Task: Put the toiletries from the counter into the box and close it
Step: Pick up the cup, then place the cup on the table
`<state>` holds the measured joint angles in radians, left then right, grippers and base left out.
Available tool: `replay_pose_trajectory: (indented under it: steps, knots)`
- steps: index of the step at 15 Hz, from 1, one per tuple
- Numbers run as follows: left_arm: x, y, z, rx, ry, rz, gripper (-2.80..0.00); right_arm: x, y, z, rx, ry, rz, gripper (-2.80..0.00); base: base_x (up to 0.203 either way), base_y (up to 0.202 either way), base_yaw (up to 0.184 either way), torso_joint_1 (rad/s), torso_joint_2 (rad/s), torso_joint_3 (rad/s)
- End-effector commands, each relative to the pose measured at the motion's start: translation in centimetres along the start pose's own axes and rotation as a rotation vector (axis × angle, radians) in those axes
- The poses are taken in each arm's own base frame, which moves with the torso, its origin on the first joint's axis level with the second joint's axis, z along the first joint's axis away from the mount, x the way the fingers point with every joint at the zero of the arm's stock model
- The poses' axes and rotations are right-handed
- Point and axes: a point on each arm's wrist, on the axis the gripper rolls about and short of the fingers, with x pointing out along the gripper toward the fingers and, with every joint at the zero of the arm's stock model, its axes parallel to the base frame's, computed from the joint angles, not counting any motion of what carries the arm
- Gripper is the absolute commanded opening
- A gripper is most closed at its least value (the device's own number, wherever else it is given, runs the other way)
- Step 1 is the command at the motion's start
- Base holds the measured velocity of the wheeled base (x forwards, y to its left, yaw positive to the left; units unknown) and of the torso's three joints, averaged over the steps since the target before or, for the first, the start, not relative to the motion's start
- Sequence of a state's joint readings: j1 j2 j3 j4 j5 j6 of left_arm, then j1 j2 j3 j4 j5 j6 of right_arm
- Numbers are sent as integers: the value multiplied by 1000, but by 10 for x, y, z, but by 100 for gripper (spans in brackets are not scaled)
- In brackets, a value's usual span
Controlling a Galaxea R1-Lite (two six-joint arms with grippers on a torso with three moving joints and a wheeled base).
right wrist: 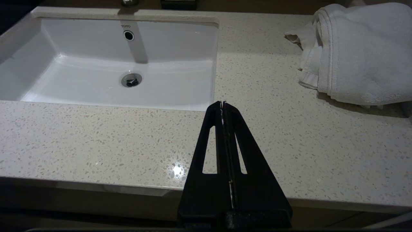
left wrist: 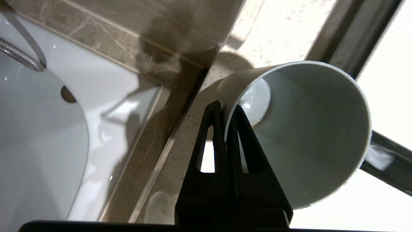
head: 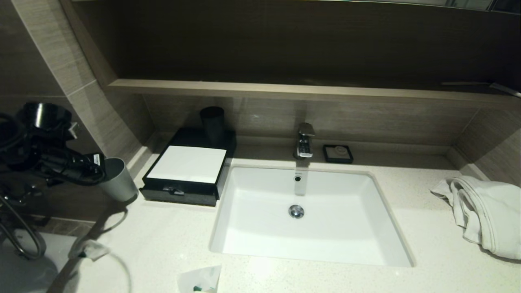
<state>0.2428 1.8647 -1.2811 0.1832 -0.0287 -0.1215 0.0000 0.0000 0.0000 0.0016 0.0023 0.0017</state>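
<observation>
Sachet (head: 201, 280) at the table's (head: 427, 228) front edge, left of the sink (head: 309, 211); box (head: 187, 169) near back-left corner, drawer nearly flush; left claw (left wrist: 227, 111) clamped on grey cup's (left wrist: 309, 129) rim at left edge; right claw (right wrist: 222, 104) pressed together, holding nothing, over front edge, towel (right wrist: 357, 51) to its right.

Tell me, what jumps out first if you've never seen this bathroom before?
The big white sink sits in the middle of the speckled counter. On the robot's left, the left tool pinches the rim of a grey cup, held tilted beside the black box with its white top. A crumpled white towel lies at the far right, and one small sachet waits at the counter's near edge.
</observation>
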Motion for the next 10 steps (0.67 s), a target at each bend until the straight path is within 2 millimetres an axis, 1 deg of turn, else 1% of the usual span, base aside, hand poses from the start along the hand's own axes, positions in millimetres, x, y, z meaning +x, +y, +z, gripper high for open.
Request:
replay_pose_trajectory:
  steps: [1,5,7,8,10]
  knots:
    - [-19,-1,5,-2,-46,-6,-280,0,0,0,0,0,1,-280,0,0,0,0,0,0]
    - [-55,-2,2,0,-78,-10,-280,0,0,0,0,0,1,-280,0,0,0,0,0,0]
    - [-75,-2,-6,3,-46,-12,-280,0,0,0,0,0,1,-280,0,0,0,0,0,0]
    - [-87,-2,-12,4,-17,-15,-280,0,0,0,0,0,1,-280,0,0,0,0,0,0]
    - [-105,-5,-27,18,42,-33,-280,0,0,0,0,0,1,-280,0,0,0,0,0,0]
